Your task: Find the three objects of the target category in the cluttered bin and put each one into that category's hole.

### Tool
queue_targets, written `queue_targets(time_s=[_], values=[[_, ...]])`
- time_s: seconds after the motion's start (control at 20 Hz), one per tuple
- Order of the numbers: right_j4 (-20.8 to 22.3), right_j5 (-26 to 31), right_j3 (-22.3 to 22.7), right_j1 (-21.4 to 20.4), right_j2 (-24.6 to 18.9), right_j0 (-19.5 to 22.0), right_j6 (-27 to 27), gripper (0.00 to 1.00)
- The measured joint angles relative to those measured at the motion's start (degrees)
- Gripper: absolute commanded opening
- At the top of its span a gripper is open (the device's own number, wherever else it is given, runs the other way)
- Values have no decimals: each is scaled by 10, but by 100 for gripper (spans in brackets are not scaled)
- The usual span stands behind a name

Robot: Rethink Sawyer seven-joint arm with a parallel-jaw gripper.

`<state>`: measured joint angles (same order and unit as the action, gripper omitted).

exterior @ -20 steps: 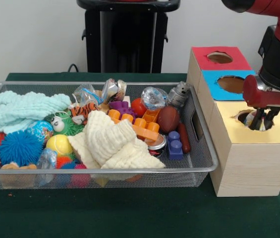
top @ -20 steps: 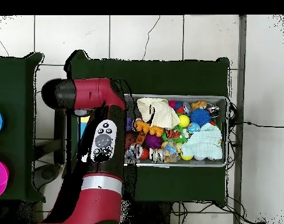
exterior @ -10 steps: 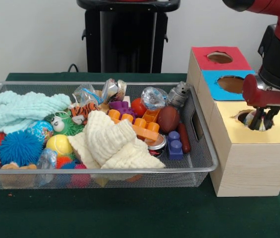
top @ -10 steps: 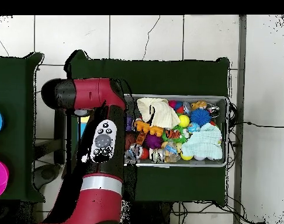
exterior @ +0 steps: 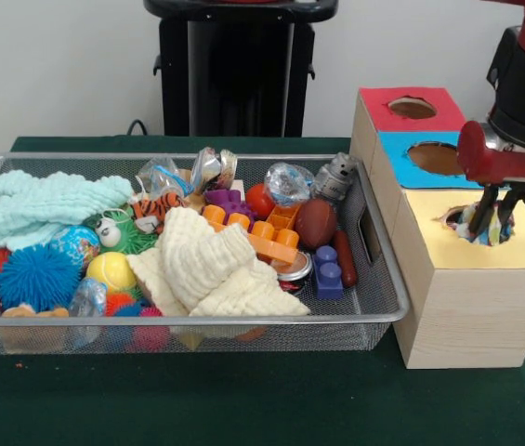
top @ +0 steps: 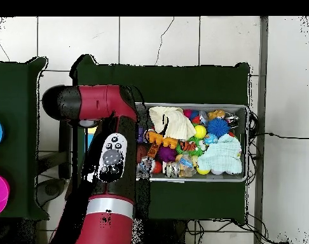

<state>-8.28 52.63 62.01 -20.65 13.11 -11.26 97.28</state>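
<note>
Red arm drops in from your upper right; the gripper (exterior: 492, 220) hangs over the yellow hole (exterior: 475, 226), fingers closed by a pale crinkly object (exterior: 471, 219), possibly a wrapped item, sitting in that hole. Beside the box (exterior: 466, 297), the wire bin (exterior: 374, 279) holds the cream cloth (exterior: 208, 269), orange blocks (exterior: 262, 234) and brown ball (exterior: 315, 222).

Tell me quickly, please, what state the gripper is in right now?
Gripper: closed, fingers at the yellow box's hole, holding nothing; a pale object sits in the hole below it.
</note>
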Motion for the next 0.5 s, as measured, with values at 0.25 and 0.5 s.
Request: queue_targets(time_s=[0.25, 0.5], values=[[0, 0, 12, -20, 0, 1, 0, 0], [0, 0, 24, -50, 0, 2, 0, 0]])
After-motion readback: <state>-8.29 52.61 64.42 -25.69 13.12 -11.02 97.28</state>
